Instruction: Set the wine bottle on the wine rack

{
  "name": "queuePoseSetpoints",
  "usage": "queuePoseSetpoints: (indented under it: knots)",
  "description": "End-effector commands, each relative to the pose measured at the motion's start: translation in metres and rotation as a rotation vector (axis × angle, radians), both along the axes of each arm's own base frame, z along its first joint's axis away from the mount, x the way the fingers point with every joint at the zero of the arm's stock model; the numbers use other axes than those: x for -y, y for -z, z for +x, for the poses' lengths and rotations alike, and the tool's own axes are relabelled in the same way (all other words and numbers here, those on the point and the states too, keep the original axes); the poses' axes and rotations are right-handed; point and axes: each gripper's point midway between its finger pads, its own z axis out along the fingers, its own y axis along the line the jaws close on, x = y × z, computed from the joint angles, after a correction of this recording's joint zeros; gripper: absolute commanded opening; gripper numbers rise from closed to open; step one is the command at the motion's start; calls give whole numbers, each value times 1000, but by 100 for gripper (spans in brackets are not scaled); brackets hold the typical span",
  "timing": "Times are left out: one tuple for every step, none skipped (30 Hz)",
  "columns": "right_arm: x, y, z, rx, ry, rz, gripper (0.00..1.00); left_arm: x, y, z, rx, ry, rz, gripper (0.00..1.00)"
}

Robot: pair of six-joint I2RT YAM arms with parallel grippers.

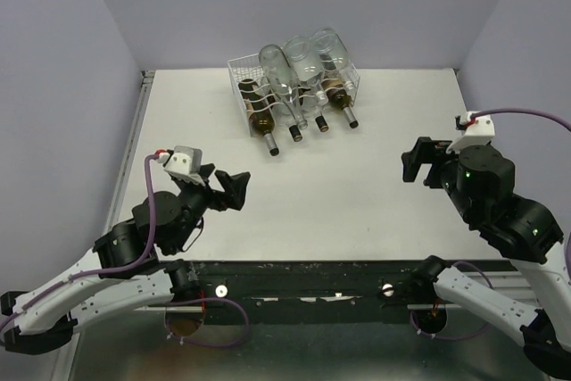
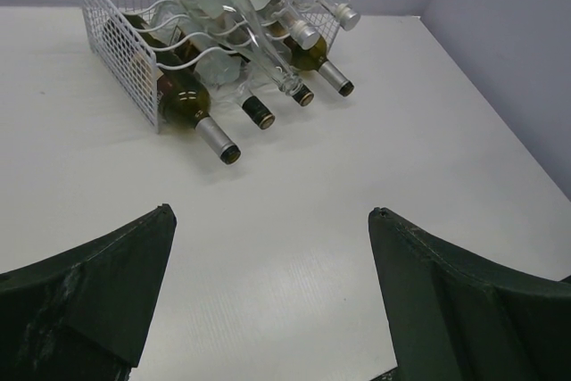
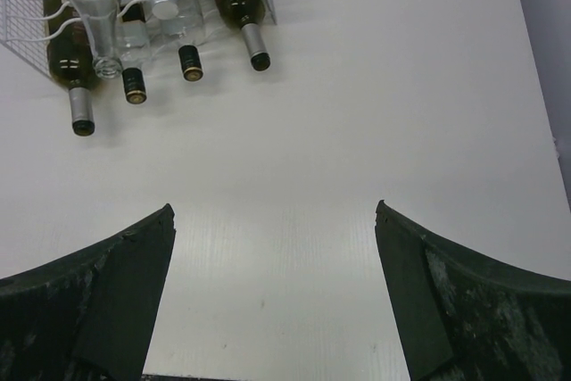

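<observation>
The white wire wine rack [image 1: 239, 70] stands at the back of the table and holds several wine bottles, necks pointing toward me. Dark bottles [image 1: 261, 122] lie in the lower row, clear bottles [image 1: 276, 67] on top. The rack also shows in the left wrist view [image 2: 111, 28] and the right wrist view [image 3: 22, 33]. My left gripper [image 1: 234, 186] is open and empty, high over the table at the near left. My right gripper [image 1: 417, 160] is open and empty at the near right. Both are well short of the rack.
The white table [image 1: 357, 185] has a metal rail along its left edge [image 1: 134, 149] and a dark front bar [image 1: 303, 278] by the arm bases. Purple walls close in the back and sides.
</observation>
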Motion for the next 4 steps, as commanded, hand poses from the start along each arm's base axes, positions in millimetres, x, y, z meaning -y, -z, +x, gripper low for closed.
queuePoseSetpoints:
  knots:
    - [0,-5,-2,3,-19,-13,100,-15,-6,2,15,-54,3,99]
    - [-1,-5,-1,3,-19,-13,100,-16,-6,3,8,-68,8,99]
    - [-1,-4,0,1,-20,-15,100,-17,-4,4,1,-76,22,99]
    - [-2,-3,0,-1,-20,-18,100,-17,-5,4,-1,-81,25,99]
